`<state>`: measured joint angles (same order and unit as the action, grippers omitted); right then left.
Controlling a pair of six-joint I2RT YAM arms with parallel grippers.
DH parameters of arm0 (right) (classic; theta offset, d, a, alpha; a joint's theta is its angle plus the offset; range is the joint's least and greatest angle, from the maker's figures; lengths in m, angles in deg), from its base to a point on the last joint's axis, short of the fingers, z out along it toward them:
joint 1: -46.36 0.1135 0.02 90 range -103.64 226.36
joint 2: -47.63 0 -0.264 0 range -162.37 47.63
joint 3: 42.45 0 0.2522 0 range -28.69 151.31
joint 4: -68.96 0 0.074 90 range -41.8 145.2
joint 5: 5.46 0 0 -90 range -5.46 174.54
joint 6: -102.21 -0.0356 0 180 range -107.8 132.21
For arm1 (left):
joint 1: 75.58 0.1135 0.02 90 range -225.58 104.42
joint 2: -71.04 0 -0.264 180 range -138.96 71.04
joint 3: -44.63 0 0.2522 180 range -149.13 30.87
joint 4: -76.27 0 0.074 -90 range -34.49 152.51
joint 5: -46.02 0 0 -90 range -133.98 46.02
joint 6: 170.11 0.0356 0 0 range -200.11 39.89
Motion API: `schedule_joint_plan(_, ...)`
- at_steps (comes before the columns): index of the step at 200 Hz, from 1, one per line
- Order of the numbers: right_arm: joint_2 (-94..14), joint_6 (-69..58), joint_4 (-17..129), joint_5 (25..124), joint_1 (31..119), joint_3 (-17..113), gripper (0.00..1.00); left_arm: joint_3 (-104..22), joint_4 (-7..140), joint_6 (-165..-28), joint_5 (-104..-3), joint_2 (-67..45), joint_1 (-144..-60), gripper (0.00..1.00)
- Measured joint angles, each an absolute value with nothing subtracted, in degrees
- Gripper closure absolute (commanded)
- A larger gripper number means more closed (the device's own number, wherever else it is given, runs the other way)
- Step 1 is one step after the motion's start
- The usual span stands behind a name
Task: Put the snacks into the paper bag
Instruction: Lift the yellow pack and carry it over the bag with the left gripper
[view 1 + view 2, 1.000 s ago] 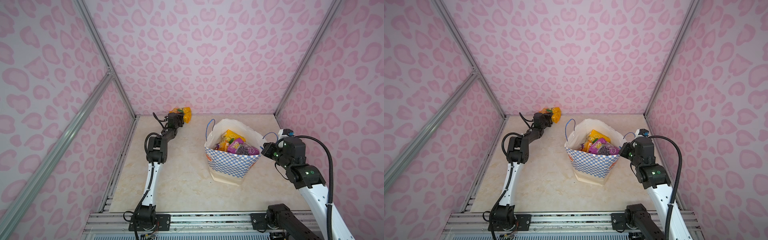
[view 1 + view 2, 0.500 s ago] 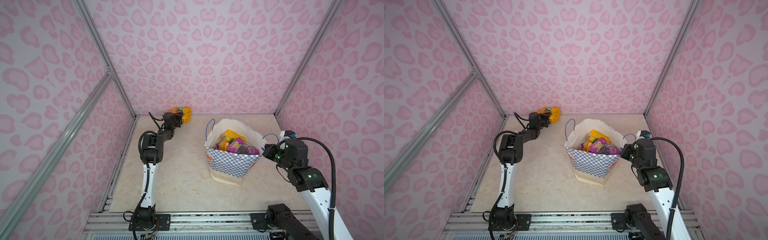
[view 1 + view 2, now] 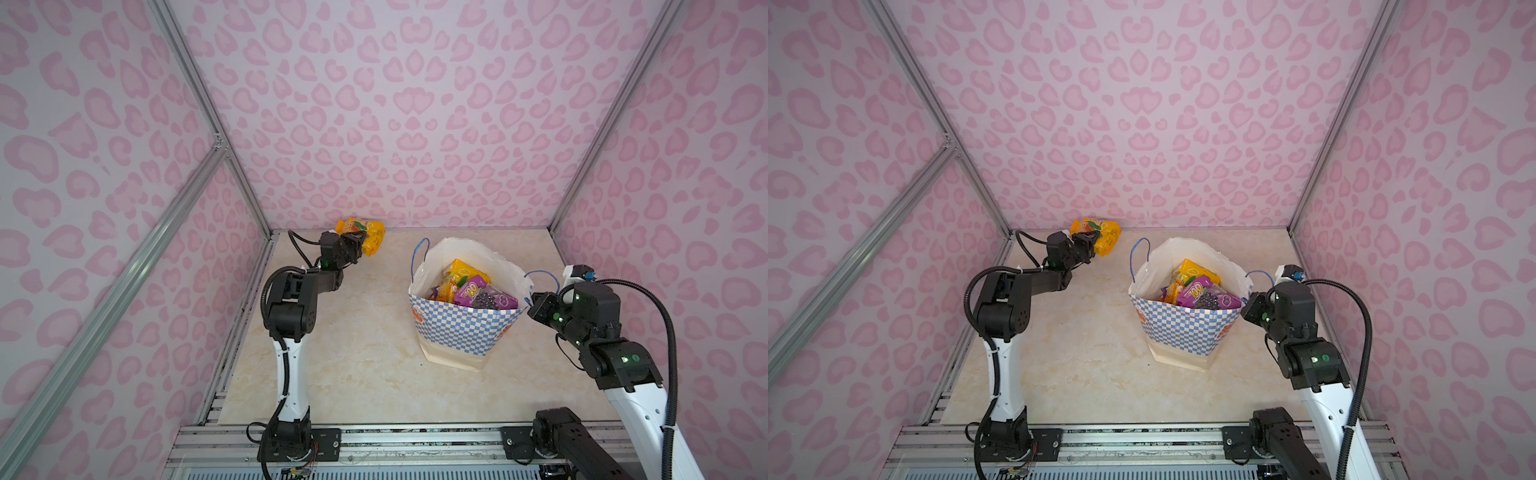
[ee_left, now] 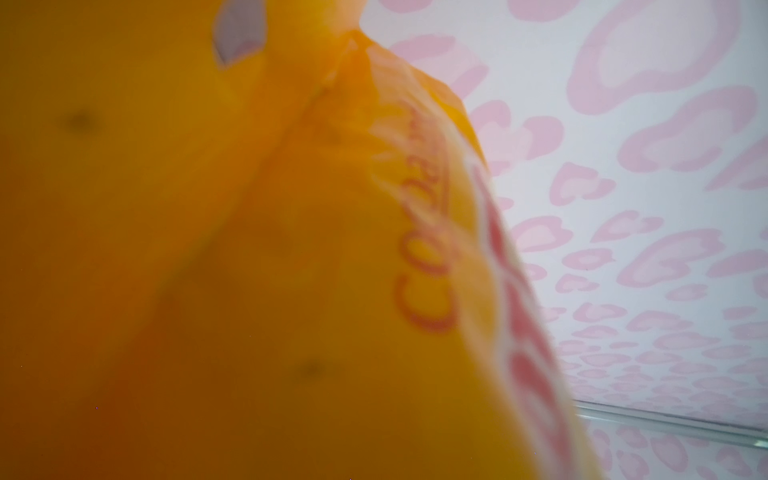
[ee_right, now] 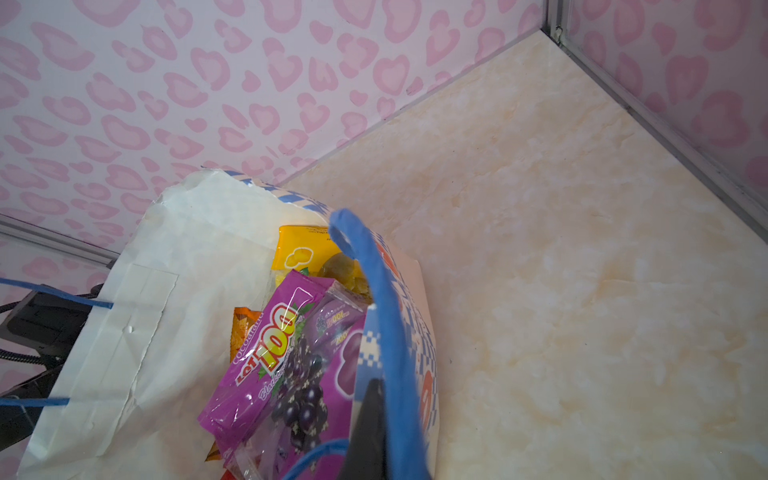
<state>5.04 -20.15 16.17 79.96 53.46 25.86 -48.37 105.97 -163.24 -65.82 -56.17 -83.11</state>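
A yellow-orange snack packet (image 3: 368, 235) (image 3: 1105, 234) hangs above the floor's back left corner, and my left gripper (image 3: 356, 245) (image 3: 1089, 243) holds it. In the left wrist view this packet (image 4: 249, 249) fills most of the picture, blurred, and hides the jaws. The paper bag (image 3: 465, 328) (image 3: 1183, 328) stands upright right of centre, its mouth open. Inside it lie a purple grape packet (image 3: 484, 295) (image 5: 282, 361), a yellow packet (image 3: 463, 270) (image 5: 299, 249) and others. My right gripper (image 3: 531, 305) (image 3: 1246, 303) is shut on the blue cord handle by the bag's right rim.
Pink-patterned walls (image 3: 415, 124) close the cell on three sides, with metal frame posts (image 3: 257, 208) at the corners. The marbled floor (image 3: 361, 353) lies bare between the left arm and the bag. The arm bases sit on a metal rail (image 3: 415, 440) at the front.
The left arm's elbow has swung left and toward the front while its gripper keeps the packet near the back corner. The right arm has shifted slightly, still on the bag's cord handle.
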Motion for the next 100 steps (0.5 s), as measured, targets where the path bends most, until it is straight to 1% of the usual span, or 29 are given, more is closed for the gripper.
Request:
schedule_joint_plan(26,5.6,-20.2,16.1,79.9,53.5,25.9,0.98,-42.6,106.4,-162.3,-67.0,-47.6,-83.1,0.63)
schedule_joint_plan(51,6.2,-20.6,16.1,79.7,53.5,25.8,0.98,-37.2,106.3,-160.5,-67.7,-34.8,-83.1,0.63)
schedule_joint_plan(61,6.4,-20.7,16.1,79.5,53.5,25.8,0.98,-35.4,109.2,-159.4,-68.2,-30.6,-83.1,0.63)
schedule_joint_plan(78,6.8,-21.2,16.1,79.4,53.5,25.6,0.98,-32.5,113.4,-157.8,-68.4,-26.7,-83.1,0.63)
schedule_joint_plan(100,6.9,-21.3,16.0,78.9,53.5,25.4,0.98,-28.8,110.7,-156.5,-68.8,-24.6,-83.1,0.63)
